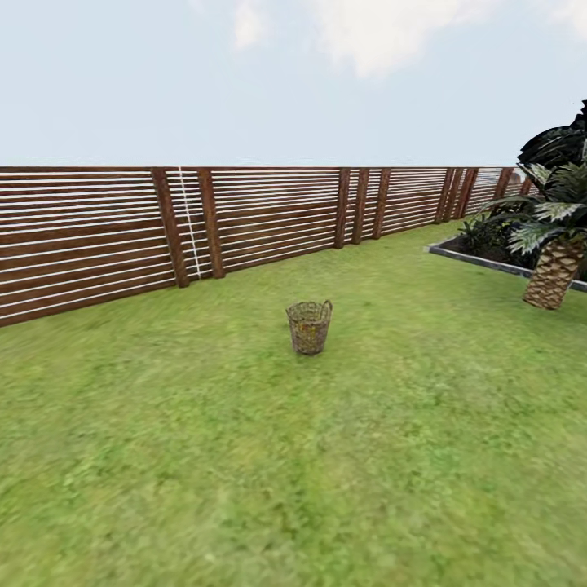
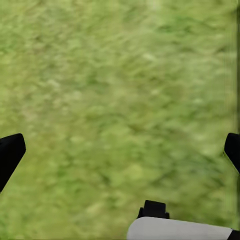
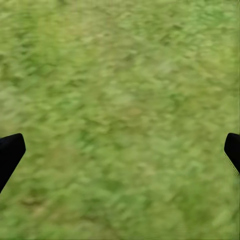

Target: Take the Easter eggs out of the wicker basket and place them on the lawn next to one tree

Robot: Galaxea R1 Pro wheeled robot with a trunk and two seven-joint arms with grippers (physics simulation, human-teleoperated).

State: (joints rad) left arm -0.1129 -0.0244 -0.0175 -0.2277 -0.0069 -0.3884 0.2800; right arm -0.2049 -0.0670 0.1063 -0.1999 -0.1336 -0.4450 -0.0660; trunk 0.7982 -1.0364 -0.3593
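A slat fence [image 1: 98, 236] is seen along the far edge of the lawn [image 1: 244, 489], running from the left toward the far right corner. The wicker basket [image 1: 309, 326] stands upright near mid-lawn, well apart from the fence & from the robot. Yellowish patches show through the weave, prob. the eggs, but no. & position can't be confirmed at this range. At the right edge a short scaly-trunk palm [image 1: 554, 273] sits at a bordered planting bed [image 1: 481, 259].

Left gripper [image 2: 120, 150]: fingertips spread wide at the frame sides, nothing held, grass beneath. Right gripper [image 3: 120, 150]: same, spread wide & empty over grass.

Risks, as judged:
- Basket is light & tall-ish w/ loose weave; it could be tipped or shoved if the base is driven too close or an arm clips the rim.
- Eggs sit deep; a finger could snag twigs & lift the basket w/ the egg.
- Eggs could get split between different trees, so they could get placed wrong.
- Eggs may roll on grass once released.
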